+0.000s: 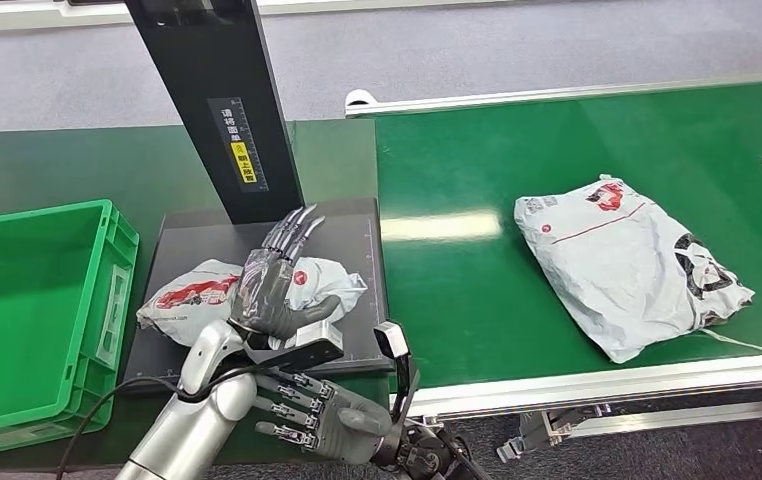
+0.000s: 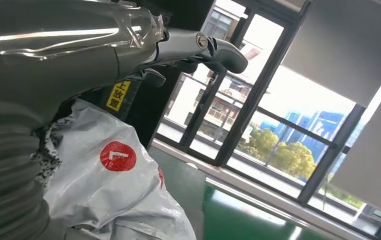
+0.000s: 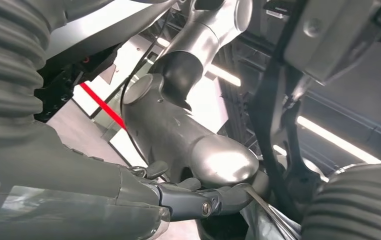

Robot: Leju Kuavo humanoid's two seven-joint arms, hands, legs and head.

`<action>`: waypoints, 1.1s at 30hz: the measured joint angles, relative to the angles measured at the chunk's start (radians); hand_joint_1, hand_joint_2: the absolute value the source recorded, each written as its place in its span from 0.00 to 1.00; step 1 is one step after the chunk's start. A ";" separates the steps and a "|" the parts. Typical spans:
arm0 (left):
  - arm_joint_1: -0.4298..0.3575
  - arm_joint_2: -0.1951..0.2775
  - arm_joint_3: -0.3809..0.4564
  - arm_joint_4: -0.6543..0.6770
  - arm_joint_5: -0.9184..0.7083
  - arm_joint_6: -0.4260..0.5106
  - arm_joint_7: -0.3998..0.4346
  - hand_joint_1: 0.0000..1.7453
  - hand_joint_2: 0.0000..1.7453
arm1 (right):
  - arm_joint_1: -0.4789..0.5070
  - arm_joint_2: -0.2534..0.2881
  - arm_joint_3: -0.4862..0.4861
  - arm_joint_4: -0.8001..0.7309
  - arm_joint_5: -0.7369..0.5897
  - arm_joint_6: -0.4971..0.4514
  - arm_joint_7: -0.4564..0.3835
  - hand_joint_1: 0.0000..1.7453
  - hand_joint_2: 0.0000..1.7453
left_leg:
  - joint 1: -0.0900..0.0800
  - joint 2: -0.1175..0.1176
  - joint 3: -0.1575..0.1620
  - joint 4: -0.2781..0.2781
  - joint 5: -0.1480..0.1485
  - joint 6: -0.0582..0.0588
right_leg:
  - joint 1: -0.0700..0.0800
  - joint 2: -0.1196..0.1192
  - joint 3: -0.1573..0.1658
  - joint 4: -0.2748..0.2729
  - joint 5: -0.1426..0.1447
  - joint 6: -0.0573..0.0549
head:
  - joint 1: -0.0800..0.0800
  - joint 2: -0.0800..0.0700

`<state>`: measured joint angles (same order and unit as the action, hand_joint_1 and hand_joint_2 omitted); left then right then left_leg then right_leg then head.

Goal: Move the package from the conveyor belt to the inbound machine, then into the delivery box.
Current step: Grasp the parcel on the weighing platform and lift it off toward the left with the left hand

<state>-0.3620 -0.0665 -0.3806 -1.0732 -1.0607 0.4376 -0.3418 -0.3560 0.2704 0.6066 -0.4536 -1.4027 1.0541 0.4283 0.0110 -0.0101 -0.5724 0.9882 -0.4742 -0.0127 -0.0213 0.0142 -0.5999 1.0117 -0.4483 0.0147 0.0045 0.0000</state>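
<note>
Nearest the robot, below the near edge of the inbound machine's black platform (image 1: 182,350), the right hand (image 1: 322,420) hangs low with its fingers spread apart and nothing in them. Just beyond it the left hand (image 1: 275,285) hovers over the middle of the platform, fingers stretched out straight and apart, holding nothing; whether the palm touches the package beneath it cannot be told. That package (image 1: 192,292), a crumpled grey-white mailer with red marks, lies on the platform, in front of the machine's dark upright post (image 1: 219,105) with its yellow label. In the left wrist view the same package (image 2: 113,185) shows a round red logo close under the hand (image 2: 178,47). Beside the platform, on its left, stands the green delivery box (image 1: 27,300). On the platform's right runs the green conveyor belt (image 1: 577,150), where a second package (image 1: 627,265) lies flat, well apart from the platform.
</note>
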 joint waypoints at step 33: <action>-0.008 0.038 -0.023 0.051 0.124 -0.012 -0.071 1.00 1.00 | -0.032 -0.017 0.234 0.043 -0.020 0.011 -0.063 0.00 1.00 | 0.000 -0.001 0.000 0.000 0.000 0.000 | 0.000 0.000 0.000 0.000 0.000 0.000 | 0.000 0.000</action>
<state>-0.3697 -0.0286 -0.4036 -1.0217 -0.9365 0.4253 -0.4125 -0.3876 0.2533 0.8406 -0.4108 -1.4230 1.0647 0.3651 0.0109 -0.0109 -0.5726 0.9882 -0.4742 -0.0126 -0.0214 0.0140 -0.5995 1.0117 -0.4482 0.0148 0.0044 0.0000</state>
